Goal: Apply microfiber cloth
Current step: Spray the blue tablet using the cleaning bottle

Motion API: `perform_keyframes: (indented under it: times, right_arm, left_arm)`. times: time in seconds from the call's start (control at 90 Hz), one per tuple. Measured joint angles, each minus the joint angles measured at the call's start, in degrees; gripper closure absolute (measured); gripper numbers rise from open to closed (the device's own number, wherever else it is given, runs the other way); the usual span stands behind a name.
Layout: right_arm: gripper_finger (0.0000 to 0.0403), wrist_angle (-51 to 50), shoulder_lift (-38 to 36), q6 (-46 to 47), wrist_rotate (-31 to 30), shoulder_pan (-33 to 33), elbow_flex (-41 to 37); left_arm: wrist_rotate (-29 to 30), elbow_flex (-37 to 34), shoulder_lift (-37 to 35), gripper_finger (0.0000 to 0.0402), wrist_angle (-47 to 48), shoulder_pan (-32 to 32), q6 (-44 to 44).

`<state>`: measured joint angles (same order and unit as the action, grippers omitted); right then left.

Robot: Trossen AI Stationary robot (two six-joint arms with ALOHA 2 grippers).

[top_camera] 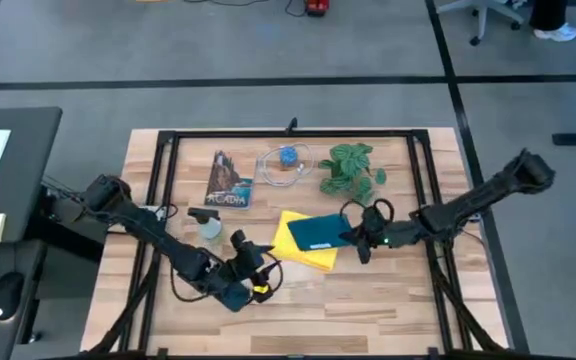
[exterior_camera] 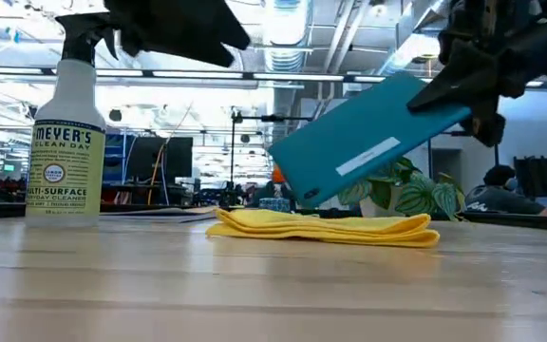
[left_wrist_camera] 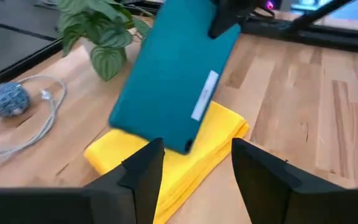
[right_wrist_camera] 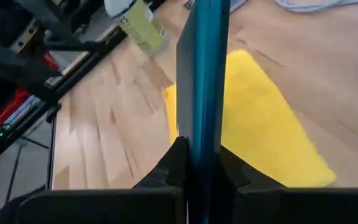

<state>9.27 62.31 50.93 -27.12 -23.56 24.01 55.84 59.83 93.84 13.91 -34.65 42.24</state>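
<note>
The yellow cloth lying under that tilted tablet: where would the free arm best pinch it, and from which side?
Probably the bare corner of the microfiber cloth nearest the open left gripper, coming in low along the table. It lies flat and folded, and the tablet, held by the right gripper, hangs over the rest.

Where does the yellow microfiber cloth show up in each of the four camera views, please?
High view: the cloth lies at table centre, partly under the tablet.
Low view: flat on the table, centre, below the tilted tablet.
Left wrist view: beyond the open left gripper, centre.
Right wrist view: behind the tablet's edge.
Shared landmark: the teal tablet held by the right gripper.
</note>
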Motion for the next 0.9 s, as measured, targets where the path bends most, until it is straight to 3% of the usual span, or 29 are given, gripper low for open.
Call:
perform_keyframes:
  times: [0.233, 0.389, 0.611, 0.822, 0.9]
  right_arm:
    - [0.0388, 2.22, 4.02, 1.2, -2.12, -0.83, -0.02]
    - [0.0388, 12.69, 4.8, -6.25, -9.09, -2.13, -0.07]
    - [0.0388, 32.75, 4.82, -22.0, -9.82, -4.68, -0.03]
    - [0.0387, 55.08, 5.22, -40.66, -10.95, -4.69, -0.02]
    - [0.0387, 61.67, 6.09, -45.9, -9.63, -3.79, 0.08]
  left_arm:
    - [-0.85, -5.38, 0.0, 0.0235, -3.24, 0.46, 5.59]
    - [-0.37, -10.71, 0.0, 0.0235, -16.34, 0.61, 2.35]
    - [-1.47, -17.79, 0.0, 0.0235, -44.62, 0.64, -14.51]
    - [-3.6, -19.05, 0.0, 0.0235, -60.97, 1.95, -31.09]
    - [-6.89, -19.05, 0.0, 0.0235, -68.96, 3.73, -38.48]
